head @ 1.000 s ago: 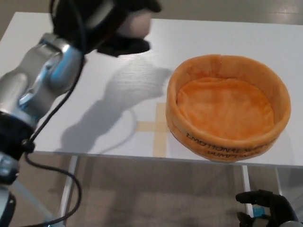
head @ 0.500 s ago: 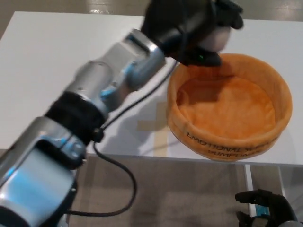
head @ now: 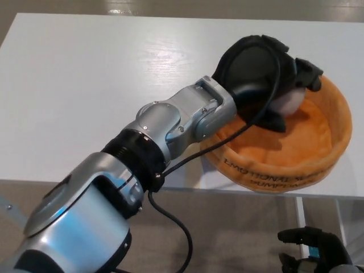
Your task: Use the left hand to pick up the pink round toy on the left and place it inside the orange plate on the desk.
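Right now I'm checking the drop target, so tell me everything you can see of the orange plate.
The orange plate is a round, soft-looking fabric dish with a thick raised wall and a lighter orange floor. Dark lettering runs along its near outer wall, upright from this view. It sits upright at the table's near right edge. The left hand reaches over its left rim, covering that side, and holds the pink round toy low inside it; whether the toy touches the floor is unclear.

One head camera looks steeply down, close over the desk (head: pixel 85 74).
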### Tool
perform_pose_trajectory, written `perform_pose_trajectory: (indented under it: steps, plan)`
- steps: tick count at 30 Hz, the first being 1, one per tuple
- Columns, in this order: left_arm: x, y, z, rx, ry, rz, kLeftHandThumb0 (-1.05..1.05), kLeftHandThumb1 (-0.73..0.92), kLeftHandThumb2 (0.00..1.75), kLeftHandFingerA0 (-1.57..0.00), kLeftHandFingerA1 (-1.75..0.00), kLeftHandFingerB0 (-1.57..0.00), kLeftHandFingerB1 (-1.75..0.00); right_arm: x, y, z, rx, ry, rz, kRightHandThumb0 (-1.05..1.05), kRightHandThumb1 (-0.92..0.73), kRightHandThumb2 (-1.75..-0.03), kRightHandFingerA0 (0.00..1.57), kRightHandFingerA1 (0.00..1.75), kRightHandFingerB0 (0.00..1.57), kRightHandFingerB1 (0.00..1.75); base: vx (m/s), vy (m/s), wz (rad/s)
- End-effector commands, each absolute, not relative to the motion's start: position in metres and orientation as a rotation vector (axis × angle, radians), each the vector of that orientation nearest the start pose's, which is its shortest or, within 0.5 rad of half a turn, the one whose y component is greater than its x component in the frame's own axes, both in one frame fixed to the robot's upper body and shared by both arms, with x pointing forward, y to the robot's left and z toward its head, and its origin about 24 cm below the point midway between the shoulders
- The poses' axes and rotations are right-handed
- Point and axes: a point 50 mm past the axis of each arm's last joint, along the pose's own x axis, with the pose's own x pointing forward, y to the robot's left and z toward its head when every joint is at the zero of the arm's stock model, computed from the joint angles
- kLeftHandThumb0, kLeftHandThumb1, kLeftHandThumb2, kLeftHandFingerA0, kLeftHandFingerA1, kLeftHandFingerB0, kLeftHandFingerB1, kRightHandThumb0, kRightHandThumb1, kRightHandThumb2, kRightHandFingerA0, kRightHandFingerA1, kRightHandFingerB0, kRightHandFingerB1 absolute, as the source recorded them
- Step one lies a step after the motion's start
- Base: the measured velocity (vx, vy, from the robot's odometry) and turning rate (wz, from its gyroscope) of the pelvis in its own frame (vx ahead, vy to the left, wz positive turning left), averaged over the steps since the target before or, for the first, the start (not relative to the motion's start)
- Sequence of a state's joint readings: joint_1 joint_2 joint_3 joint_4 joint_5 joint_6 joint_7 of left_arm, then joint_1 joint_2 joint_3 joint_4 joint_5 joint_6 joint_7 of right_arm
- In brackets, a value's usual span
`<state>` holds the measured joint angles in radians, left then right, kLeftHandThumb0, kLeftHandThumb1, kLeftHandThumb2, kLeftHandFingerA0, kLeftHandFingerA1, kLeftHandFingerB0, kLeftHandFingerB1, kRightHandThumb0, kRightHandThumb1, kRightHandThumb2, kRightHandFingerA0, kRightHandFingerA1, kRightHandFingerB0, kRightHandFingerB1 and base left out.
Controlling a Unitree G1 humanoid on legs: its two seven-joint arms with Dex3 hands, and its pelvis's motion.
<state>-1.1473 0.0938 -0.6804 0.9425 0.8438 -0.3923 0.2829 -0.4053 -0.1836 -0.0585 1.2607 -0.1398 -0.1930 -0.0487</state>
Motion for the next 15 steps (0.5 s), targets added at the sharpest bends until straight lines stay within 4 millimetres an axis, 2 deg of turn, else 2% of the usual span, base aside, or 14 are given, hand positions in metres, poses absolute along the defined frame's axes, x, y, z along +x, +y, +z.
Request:
perform_pose_trajectory:
  steps: [1, 2, 4, 13, 15]
  plan:
    - [0.366, -0.027, 0.158, 1.525, -0.548, -0.824, -0.87, 0.48, 0.91, 0.0, 0.0, 0.0, -0.09, 0.251, -0.207, -0.093, -0.282, 0.675, -0.057, -0.22, -0.45, -0.84, 0.72, 0.89, 0.59, 0.77, 0.0, 0.0, 0.0]
    - [0.367, -0.026, 0.158, 1.533, -0.521, -0.842, -0.95, 0.52, 1.0, 0.0, 0.0, 0.0, -0.09, 0.251, -0.207, -0.093, -0.279, 0.675, -0.059, -0.22, -0.45, -0.83, 0.73, 0.9, 0.6, 0.78, 0.0, 0.0, 0.0]
    - [0.367, -0.025, 0.157, 1.544, -0.484, -0.869, -0.99, 0.58, 1.04, 0.0, 0.0, 0.0, -0.08, 0.251, -0.207, -0.093, -0.272, 0.671, -0.062, -0.22, -0.44, -0.83, 0.75, 0.91, 0.6, 0.78, 0.0, 0.0, 0.0]
    - [0.365, -0.025, 0.164, 1.54, -0.494, -0.879, -1.04, 0.63, 1.11, 0.0, 0.0, 0.0, -0.04, 0.254, -0.206, -0.092, -0.276, 0.678, -0.064, -0.2, -0.45, -0.83, 0.72, 0.89, 0.59, 0.77, 0.0, 0.0, 0.0]
    - [0.364, -0.025, 0.17, 1.516, -0.519, -0.872, -1.05, 0.71, 1.15, 0.0, 0.0, 0.0, -0.04, 0.254, -0.207, -0.092, -0.276, 0.676, -0.061, -0.21, -0.45, -0.84, 0.71, 0.88, 0.59, 0.77, 0.0, 0.0, 0.0]
